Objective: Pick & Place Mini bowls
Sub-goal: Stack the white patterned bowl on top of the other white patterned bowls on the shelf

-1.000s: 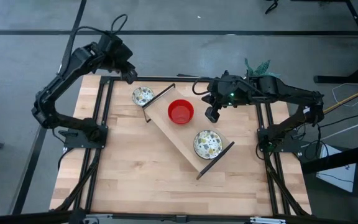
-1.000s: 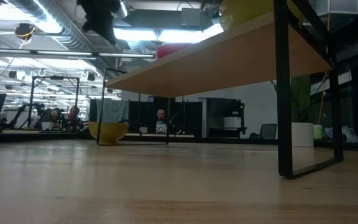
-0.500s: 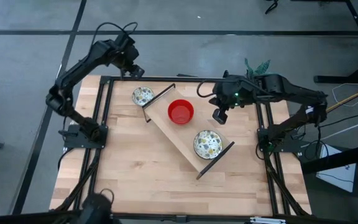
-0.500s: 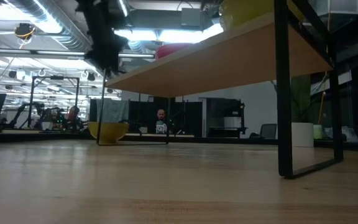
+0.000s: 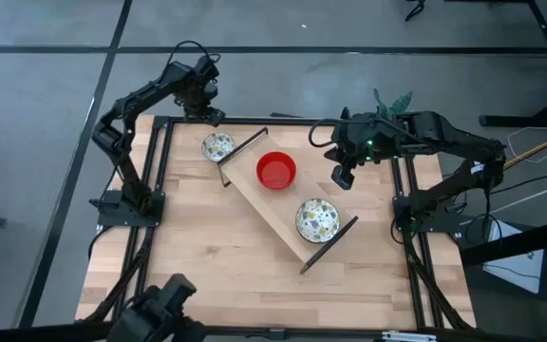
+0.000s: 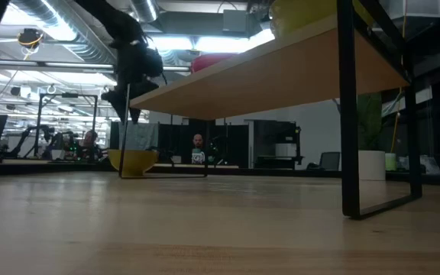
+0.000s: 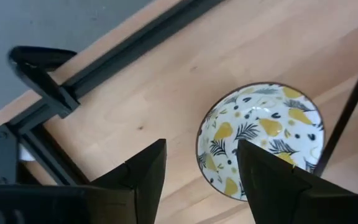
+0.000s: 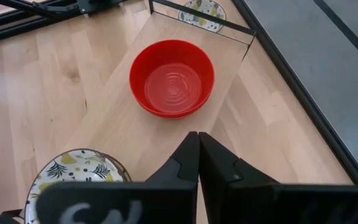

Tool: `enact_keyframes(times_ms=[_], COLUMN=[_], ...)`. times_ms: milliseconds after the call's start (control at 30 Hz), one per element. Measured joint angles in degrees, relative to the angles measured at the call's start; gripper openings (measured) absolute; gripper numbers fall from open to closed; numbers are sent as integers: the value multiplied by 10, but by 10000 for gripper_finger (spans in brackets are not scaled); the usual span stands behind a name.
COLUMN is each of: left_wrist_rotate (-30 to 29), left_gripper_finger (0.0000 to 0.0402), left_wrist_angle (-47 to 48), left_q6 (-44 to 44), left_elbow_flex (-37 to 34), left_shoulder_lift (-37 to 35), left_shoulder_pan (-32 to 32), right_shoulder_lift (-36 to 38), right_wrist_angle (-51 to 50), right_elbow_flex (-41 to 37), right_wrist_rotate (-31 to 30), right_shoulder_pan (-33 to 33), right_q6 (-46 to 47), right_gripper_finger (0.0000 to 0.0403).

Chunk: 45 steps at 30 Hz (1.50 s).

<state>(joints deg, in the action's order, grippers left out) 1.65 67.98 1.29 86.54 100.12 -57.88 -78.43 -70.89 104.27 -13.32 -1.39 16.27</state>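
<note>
Beside the shelf point(image 5: 288, 195), left gripper point(image 7: 197, 177) is hovering, jaws spread, over the patterned bowl point(image 7: 261, 138) resting free on the table; right gripper point(image 8: 197, 163), jaws pressed together, is idling to the right of the red bowl point(image 8: 171, 78).

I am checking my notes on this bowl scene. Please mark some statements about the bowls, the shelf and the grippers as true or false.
1. The glossy red round bowl sits on the raised wooden shelf. True.
2. Two speckled bowls sit on the shelf. False: one speckled white bowl does; the other speckled bowl is on the wooden table.
3. The left gripper is open. True.
4. The right gripper holds the red bowl. False: its fingers are shut on nothing.
</note>
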Motion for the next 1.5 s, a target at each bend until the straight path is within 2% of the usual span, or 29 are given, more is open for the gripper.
enact_keyframes(times_ms=[233, 467, 667, 1167, 1500], left_wrist_rotate=[0, 12, 34, 25, 26], left_gripper_finger=[188, 189, 188, 188, 152], left_wrist_angle=[8, 3, -25, -102, -110], left_q6=[-25, -25, -20, 2, 10], left_elbow_flex=[-4, -56, -92, -156, -169], left_shoulder_lift=[31, 32, 32, 32, 31], left_shoulder_pan=[2, 5, 7, 13, 13], right_shoulder_lift=[0, 0, 0, 0, 0], right_wrist_angle=[-1, -2, -2, -2, -2], right_elbow_flex=[0, 0, 0, 0, 0], right_wrist_rotate=[0, -1, -1, -6, -6], right_shoulder_pan=[0, 0, 0, 0, 0], right_q6=[1, 2, 1, 11, 13], right_gripper_finger=[7, 7, 7, 7, 7])
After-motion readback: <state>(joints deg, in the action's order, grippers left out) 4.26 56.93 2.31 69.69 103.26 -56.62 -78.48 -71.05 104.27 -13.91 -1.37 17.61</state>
